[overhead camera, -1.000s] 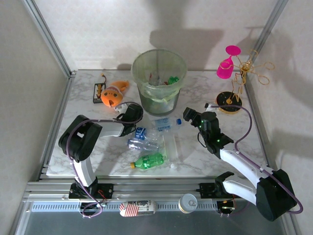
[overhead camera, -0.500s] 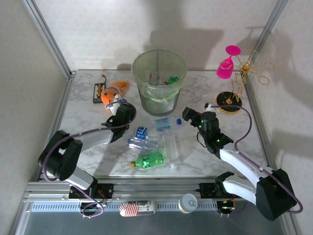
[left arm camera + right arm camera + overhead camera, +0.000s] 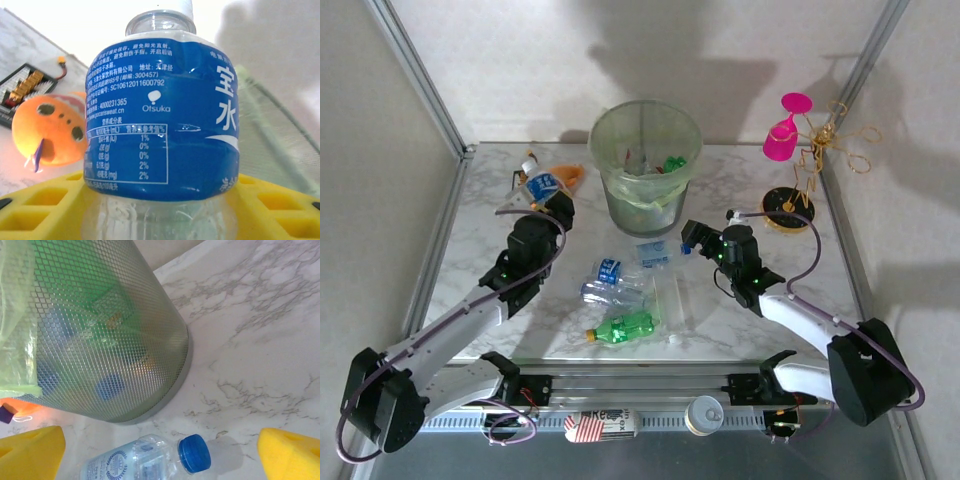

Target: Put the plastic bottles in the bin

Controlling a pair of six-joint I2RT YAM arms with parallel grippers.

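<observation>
Over the last sec the left pincer [image 3: 542, 190] has come up off the surface [image 3: 740, 310] and swung out to the left. It's clenched on a blue-label bottle [image 3: 160, 125] — in the left wrist view the yellow pads [image 3: 65, 220] hug its body just below the label. The bottle is now held high, left of the bin [image 3: 620, 210] and over the orange plush toy [image 3: 47, 130], not yet above the rim. So one more is picked; it prob. needs carrying right, over the opening, before release. The right pincer [image 3: 692, 238] has edged in toward the clear bottle [image 3: 150, 462] lying by the bin's base — pads spread wide, nothing gripped. That bottle is still on the surface, plus a few others incl. the green bottle [image 3: 625, 327].
</observation>
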